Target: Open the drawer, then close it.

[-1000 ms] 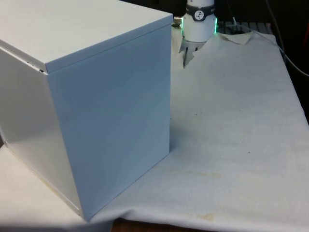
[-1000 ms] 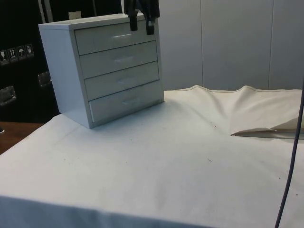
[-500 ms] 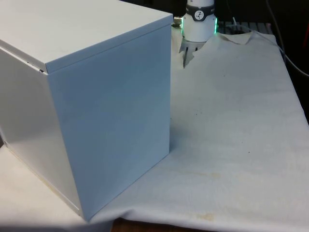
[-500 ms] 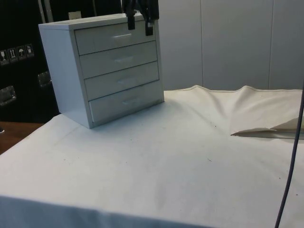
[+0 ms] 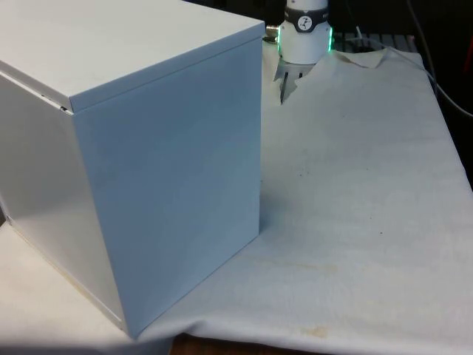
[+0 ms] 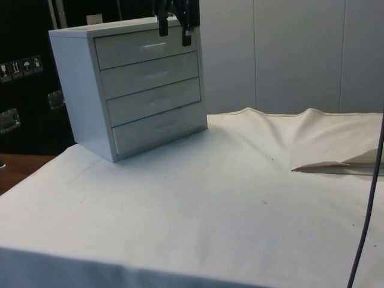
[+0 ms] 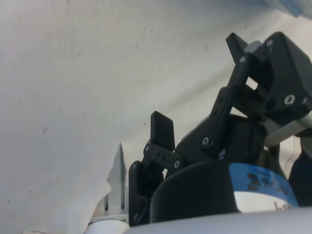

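White cloth covered the table where the chest of drawers stood, all four drawers shut. In front of its top drawer hung the gripper, jaws apart, probably lining up on the handle.

Chest of drawers: stands on the table cloth, four drawers stacked one above another, all flush with its front. Gripper: above the cloth, level with the top drawer; its fingers spread apart, just before the top drawer's front, the handle just below the fingertips. Fold in the cloth: well apart from the fingers, beyond the chest's front.
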`<move>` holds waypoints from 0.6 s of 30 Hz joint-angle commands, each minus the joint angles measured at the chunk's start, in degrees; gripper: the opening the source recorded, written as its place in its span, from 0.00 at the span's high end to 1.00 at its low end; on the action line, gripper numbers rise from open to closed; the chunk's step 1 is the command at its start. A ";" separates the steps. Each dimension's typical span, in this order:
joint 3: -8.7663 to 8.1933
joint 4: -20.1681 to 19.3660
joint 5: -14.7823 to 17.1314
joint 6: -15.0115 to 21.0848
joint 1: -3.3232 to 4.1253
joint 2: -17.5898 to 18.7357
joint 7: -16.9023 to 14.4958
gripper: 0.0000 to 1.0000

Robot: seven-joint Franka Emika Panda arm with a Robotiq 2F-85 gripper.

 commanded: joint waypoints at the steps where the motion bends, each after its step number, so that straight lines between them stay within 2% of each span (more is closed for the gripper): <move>1: 0.06 -0.06 -0.57 0.46 -0.11 0.00 0.40 0.00; 12: -0.17 0.29 0.00 0.00 0.00 0.17 -0.06 0.00; 18: -0.97 1.32 -1.15 1.20 -0.29 1.55 0.00 0.00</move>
